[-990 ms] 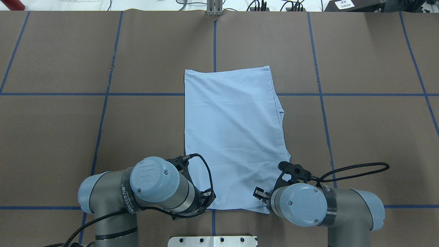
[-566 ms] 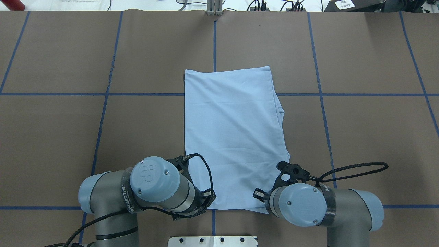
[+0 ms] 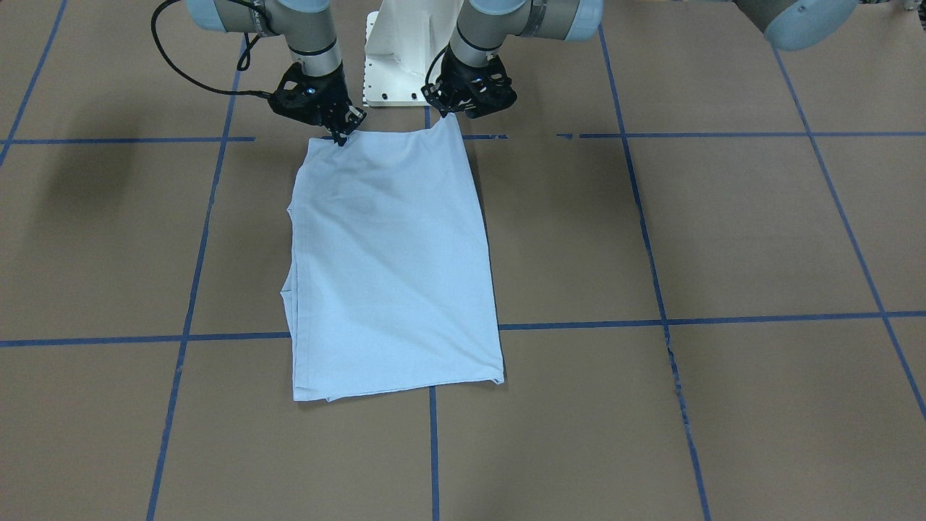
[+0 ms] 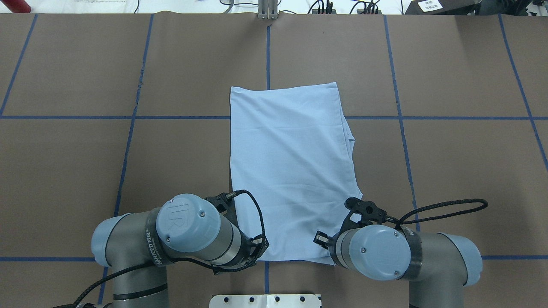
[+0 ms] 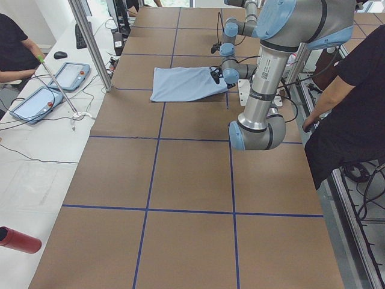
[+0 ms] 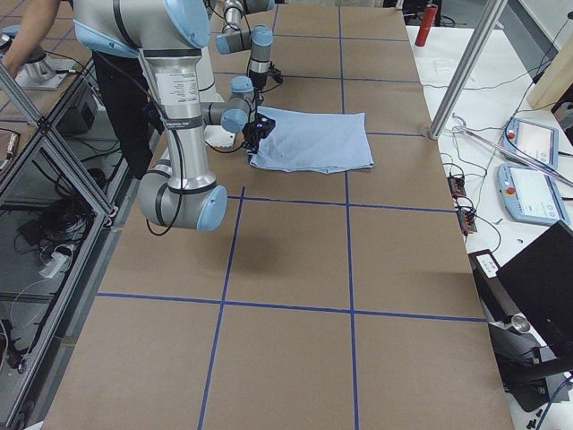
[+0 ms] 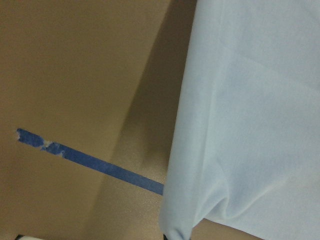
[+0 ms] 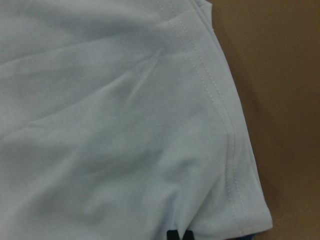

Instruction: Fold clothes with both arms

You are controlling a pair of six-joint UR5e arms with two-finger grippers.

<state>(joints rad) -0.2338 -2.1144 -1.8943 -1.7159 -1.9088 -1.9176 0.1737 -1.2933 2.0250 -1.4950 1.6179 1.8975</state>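
Now: one T-shirt (image 3: 391,253), folded narrow, at the bench (image 3: 723,217) edge nearest the robot. Near corners clamped by left claw (image 3: 447,116) and right claw (image 3: 340,134), both just begun rising; cross-fold likely starting.

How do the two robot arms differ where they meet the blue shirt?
The left arm's fingers hold their corner of the T-shirt drawn up into a peak. The right arm's fingers hold theirs lower, nearly flat. The left arm's cable loops over the shirt, while the right arm's cable swings wide over the table. Both seem to pinch a near corner.
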